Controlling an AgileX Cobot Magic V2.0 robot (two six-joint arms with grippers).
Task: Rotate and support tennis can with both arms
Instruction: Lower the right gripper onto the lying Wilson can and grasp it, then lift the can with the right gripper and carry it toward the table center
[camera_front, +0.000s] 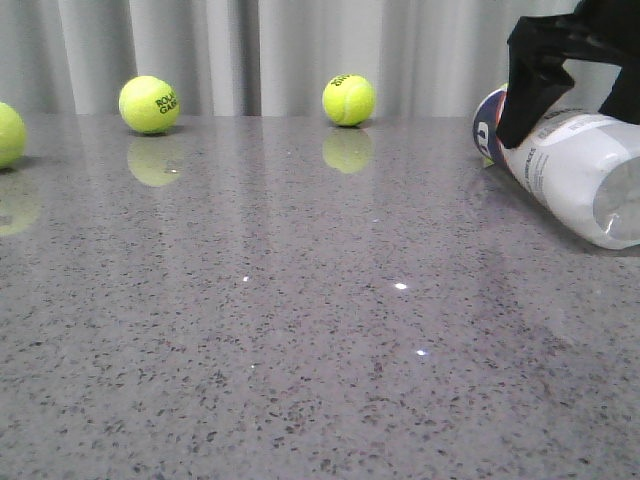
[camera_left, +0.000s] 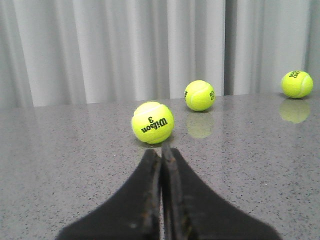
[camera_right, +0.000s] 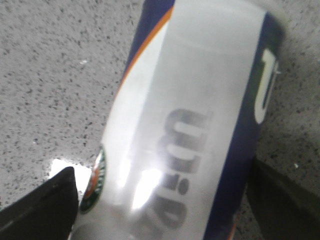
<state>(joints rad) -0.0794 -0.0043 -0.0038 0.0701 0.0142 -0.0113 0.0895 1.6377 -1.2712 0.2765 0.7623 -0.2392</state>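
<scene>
At about two o'clock on the grey speckled table (camera_front: 300, 330), hard by its right edge in the front view, the tennis can (camera_front: 575, 170) lies on its side. Its long axis runs slantwise, one end toward the curtain (camera_front: 260, 50) at the back, the other nearer the camera and cut off by the frame. It is whitish and glossy with small print along the side; the far end shows navy with white lettering. The right wrist view adds a navy panel, an orange stripe, a round emblem and a bright glare.

The right pincer (camera_front: 525, 105) comes down from above over the far end, its black fingers (camera_right: 42, 207) standing apart on either side of the can; whether they press it I cannot tell. The left pincer (camera_left: 161, 150) is closed, fingers together, pointing at a tennis ball (camera_left: 152, 122) just ahead of it.

From nine to twelve o'clock three balls (camera_front: 349, 100) sit well apart along the back. The table's middle and front lie open.
</scene>
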